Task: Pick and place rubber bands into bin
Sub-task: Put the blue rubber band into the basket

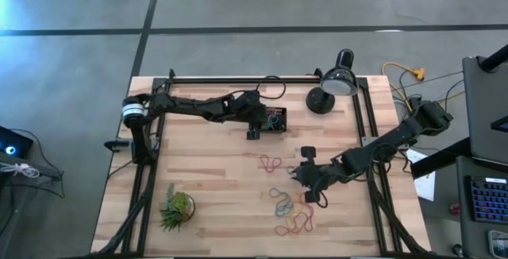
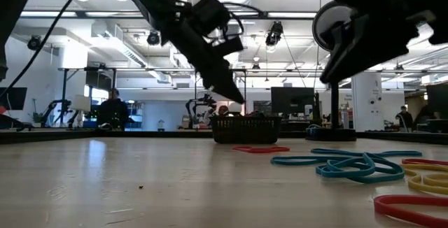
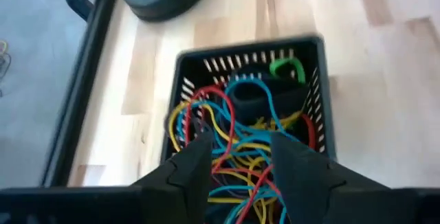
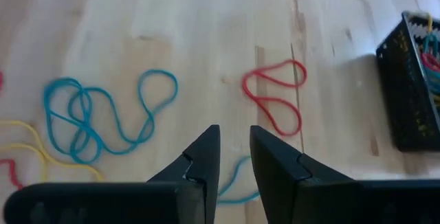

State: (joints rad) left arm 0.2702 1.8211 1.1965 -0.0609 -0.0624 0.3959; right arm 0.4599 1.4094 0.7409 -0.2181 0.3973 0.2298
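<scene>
Nearest items: loose rubber bands (image 2: pixel 350 164) lie flat on the desk (image 1: pixel 214 179) close to the low camera, blue in a tangle, yellow and red at the edge of view.
Loose bands, overhead: a single red band sits mid-desk, with blue, yellow and red loops grouped nearer the front edge, right of centre.
Bin (image 1: pixel 275 120): small black slotted tray, standing toward the back of the desk, left of the lamp base. It holds a heap of red, blue, yellow and green bands, one green loop against its far wall.
Left claw (image 3: pixel 239 157): poised directly above the bin, fingers apart at a moderate gap with the banded heap visible between them. Nothing is seen gripped; whether the tips touch the heap cannot be told.
Left arm: reaches from its post at the desk's left side across the back to the bin.
Right claw (image 4: pixel 234 155): hovering over the desk, fingers nearly together with only a narrow slot between them, and holding nothing. The single red band lies just ahead of it, the blue tangle off to one side, one blue loop partly under its tips.
Right arm: comes in from the right side, its claw between the single red band and the front group.
Lamp (image 1: pixel 333 86): black, round base, at the back right, near the bin but apart from it.
Plant (image 1: pixel 176 209): small, spiky, green, at the front left, well apart from the bands.
</scene>
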